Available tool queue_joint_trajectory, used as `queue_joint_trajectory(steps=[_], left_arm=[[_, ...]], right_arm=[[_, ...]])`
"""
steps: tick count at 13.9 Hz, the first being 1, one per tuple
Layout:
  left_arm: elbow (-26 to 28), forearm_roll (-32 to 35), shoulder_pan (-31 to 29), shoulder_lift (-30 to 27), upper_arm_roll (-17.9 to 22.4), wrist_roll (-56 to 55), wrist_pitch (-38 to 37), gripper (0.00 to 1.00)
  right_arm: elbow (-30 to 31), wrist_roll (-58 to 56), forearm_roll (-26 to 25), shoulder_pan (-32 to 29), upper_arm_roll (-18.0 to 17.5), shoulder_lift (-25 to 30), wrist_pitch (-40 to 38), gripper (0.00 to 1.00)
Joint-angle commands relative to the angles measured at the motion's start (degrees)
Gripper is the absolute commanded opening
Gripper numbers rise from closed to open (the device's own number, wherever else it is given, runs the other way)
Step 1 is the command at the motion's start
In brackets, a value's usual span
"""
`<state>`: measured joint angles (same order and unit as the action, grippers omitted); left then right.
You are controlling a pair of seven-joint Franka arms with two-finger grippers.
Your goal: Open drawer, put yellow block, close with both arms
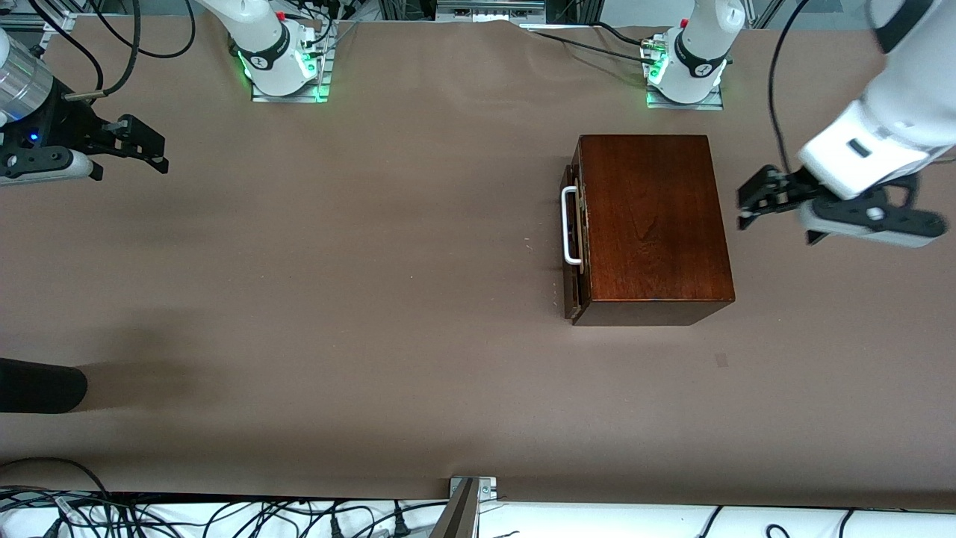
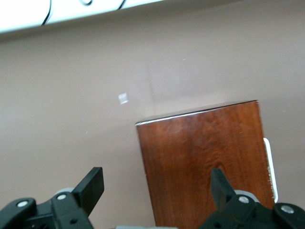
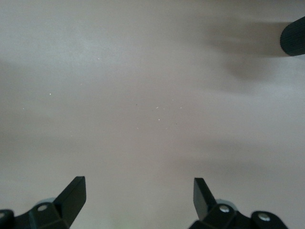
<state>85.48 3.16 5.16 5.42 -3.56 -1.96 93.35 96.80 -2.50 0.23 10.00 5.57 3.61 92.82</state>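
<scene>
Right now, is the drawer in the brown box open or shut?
Shut. The drawer has its dark front flat against the wooden box, and no pale tray sticks out by the white handle.

drawer (image 1: pixel 573 246) interior hidden inside wooden box (image 1: pixel 653 224), dark cylinder (image 1: pixel 37 385) cut off, perhaps a sleeve

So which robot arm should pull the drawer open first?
Probably the left. Its open left gripper hangs beside the wooden box, though the white handle faces the right arm's end. The open right gripper waits over bare table, much farther away.
</scene>
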Motion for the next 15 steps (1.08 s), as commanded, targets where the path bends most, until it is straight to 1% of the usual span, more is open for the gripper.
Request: queue_joint_trajectory(steps=[1, 2, 3, 9, 12, 15], left_arm=[[9.6, -3.3, -2.0, -7.2, 2.1, -1.9, 1.8, 1.0], [10.3, -3.5, -3.8, -7.7, 1.9, -1.5, 1.2, 1.0], [10.4, -3.5, -4.4, -7.6, 1.9, -1.2, 0.6, 1.0], [10.4, -3.5, -4.5, -7.3, 1.9, -1.4, -1.1, 1.0], [6.5, -3.2, -4.2, -4.5, 1.4, -1.6, -5.5, 1.0], [6.0, -2.7, -3.8, -4.3, 1.3, -1.7, -5.8, 1.0]], right_arm=[[-1.3, 0.2, -0.5, -0.2, -0.1, -0.4, -1.2, 1.0], [-1.3, 0.2, -0.5, -0.2, -0.1, -0.4, -1.2, 1.0], [-1.3, 0.2, -0.5, -0.2, -0.1, -0.4, -1.2, 1.0], [-1.3, 0.1, -0.5, -0.2, -0.1, -0.4, -1.3, 1.0], [-1.3, 0.1, -0.5, -0.2, -0.1, -0.4, -1.3, 1.0], [-1.3, 0.1, -0.5, -0.2, 0.0, -0.4, -1.3, 1.0]])
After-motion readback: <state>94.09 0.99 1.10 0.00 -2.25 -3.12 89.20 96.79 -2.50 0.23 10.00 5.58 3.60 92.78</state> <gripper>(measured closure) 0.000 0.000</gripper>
